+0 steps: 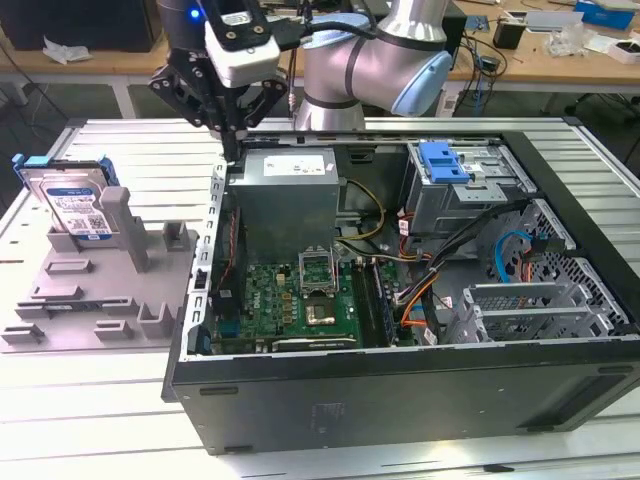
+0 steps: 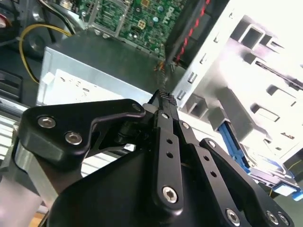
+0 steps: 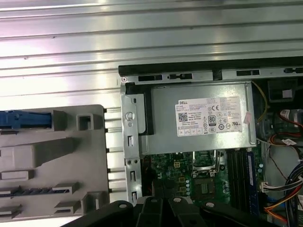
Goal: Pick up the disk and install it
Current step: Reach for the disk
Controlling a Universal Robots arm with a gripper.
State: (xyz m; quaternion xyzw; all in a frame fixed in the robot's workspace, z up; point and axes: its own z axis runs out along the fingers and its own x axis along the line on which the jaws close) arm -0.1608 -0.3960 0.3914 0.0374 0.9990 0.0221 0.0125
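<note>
A black, open-sided computer case (image 1: 400, 405) lies on the ribbed silver aluminium worktop (image 1: 90, 410). In the exterior view, a grey metal box with a white sticker (image 1: 285, 185) fills the case's eleven o'clock corner. A green circuit board (image 1: 295, 295) sits at six o'clock from that box. A small square blue plastic latch (image 1: 445, 160) tops the silver metal drive cage (image 1: 470, 200) at one o'clock. A grey moulded plastic fixture (image 1: 110, 300) lies just beside the case, at its nine o'clock.
</note>
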